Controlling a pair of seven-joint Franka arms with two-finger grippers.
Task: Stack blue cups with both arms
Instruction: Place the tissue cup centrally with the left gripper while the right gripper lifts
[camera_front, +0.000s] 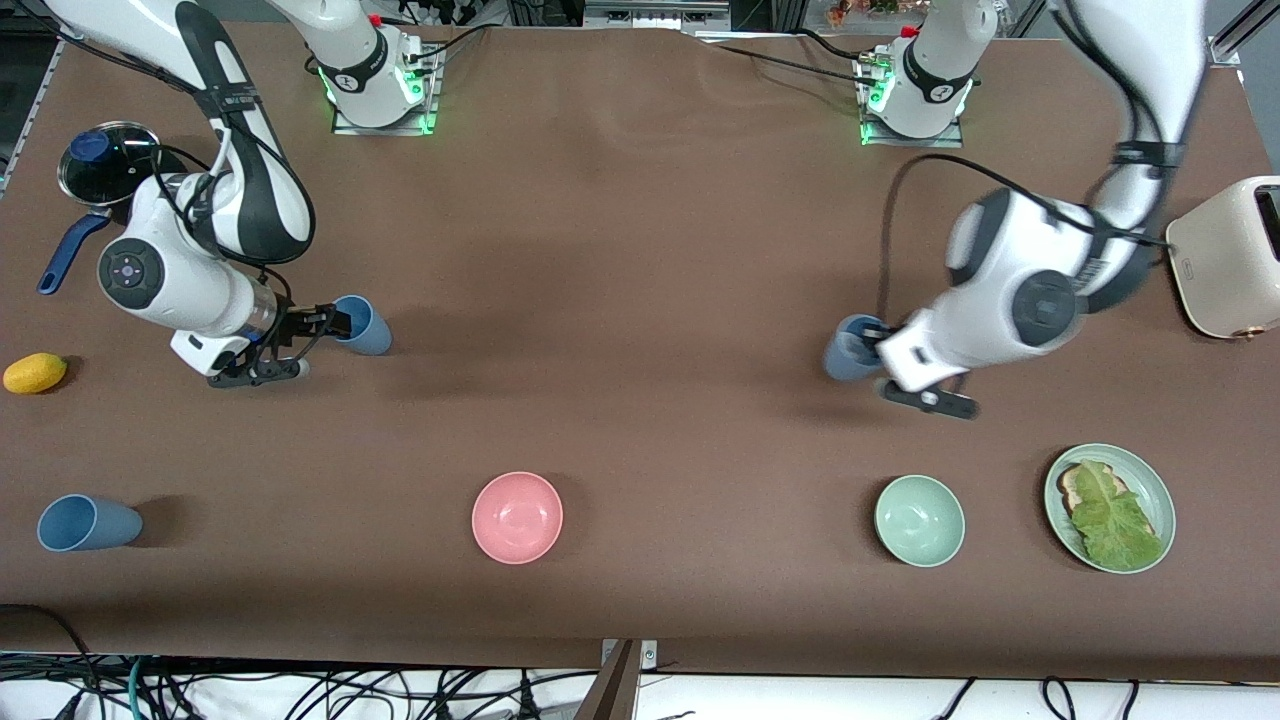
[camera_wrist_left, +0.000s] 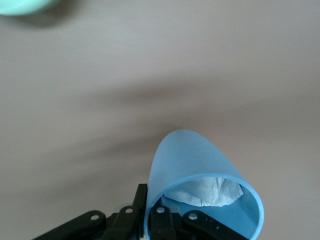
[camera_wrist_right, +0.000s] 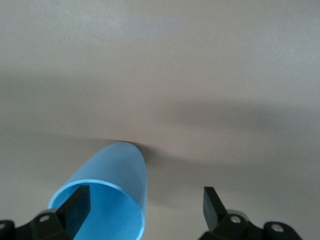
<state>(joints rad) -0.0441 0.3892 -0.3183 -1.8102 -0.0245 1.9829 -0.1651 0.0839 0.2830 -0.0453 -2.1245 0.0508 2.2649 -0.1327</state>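
The brown table (camera_front: 640, 300) carries three blue cups, none stacked yet, so the stacking itself is all still to do; only the pick-up stage looks under way.

The left arm (camera_front: 1020, 290) reaches in toward the middle from its end of the table, beside the cream toaster (camera_front: 1230, 255). Its left gripper (camera_front: 880, 345) is at the rim of a blue cup (camera_front: 848, 348); in the left wrist view one finger sits inside the cup's mouth (camera_wrist_left: 210, 200) and the other outside the wall, clamped on it, and the cup seems tipped and lifted off the cloth. Something white and crumpled (camera_wrist_left: 207, 192), perhaps paper, lies inside that cup.

The right arm (camera_front: 190, 270) bends low at its own end of the table. Its right gripper (camera_front: 325, 325) is at a second cup (camera_front: 362, 325), which stands on the table. In the right wrist view one finger (camera_wrist_right: 77, 205) is inside this cup's mouth (camera_wrist_right: 107, 195) and the other (camera_wrist_right: 212, 202) stands well apart from it, so the jaws are spread and the grasp is not yet made.

A third cup (camera_front: 85, 523) stands upright, untouched, nearer the front camera at the right arm's end.

What seems left: close on the second cup, bring the two together, nest them, then deal with the third.

Also present: a green plate with toast and lettuce (camera_front: 1110, 508), a pink bowl (camera_front: 517, 517), a pale green bowl (camera_front: 919, 520), a pan lid (camera_front: 105, 160), a lemon (camera_front: 35, 373).
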